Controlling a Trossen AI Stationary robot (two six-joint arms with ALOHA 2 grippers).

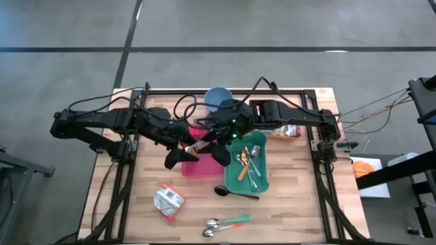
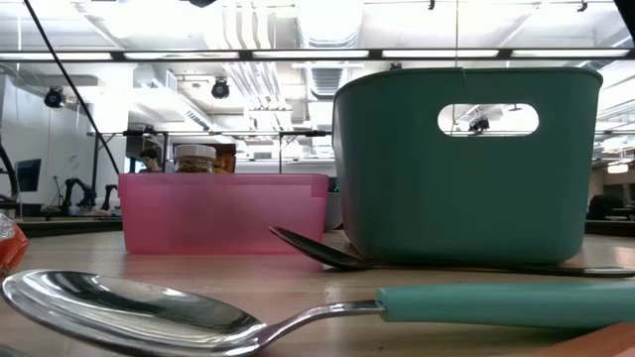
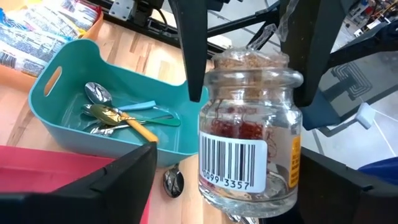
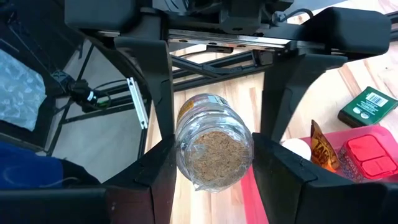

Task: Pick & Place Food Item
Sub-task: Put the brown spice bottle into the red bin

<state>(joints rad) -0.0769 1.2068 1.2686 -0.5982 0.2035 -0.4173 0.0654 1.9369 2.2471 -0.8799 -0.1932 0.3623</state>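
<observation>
The jar (image 3: 252, 134) hangs tilted over the pink bin (image 1: 194, 165), between both pincers. The right gripper (image 4: 214, 152) clenches its corked neck from above; the left gripper (image 3: 236, 180) stands spread round its body, not clearly gripping. The jar's long axis is slanted; both arms are equally near

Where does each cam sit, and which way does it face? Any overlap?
High: above the table, looking straight down; both arms, teal bin, pink bin.
Low: table height, level across; spoon nearest, no arm clearly shows.
Left wrist: past the open left gripper at the jar.
Right wrist: past the right gripper, shut on the jar.
Shared: both wrist views show the jar.
</observation>
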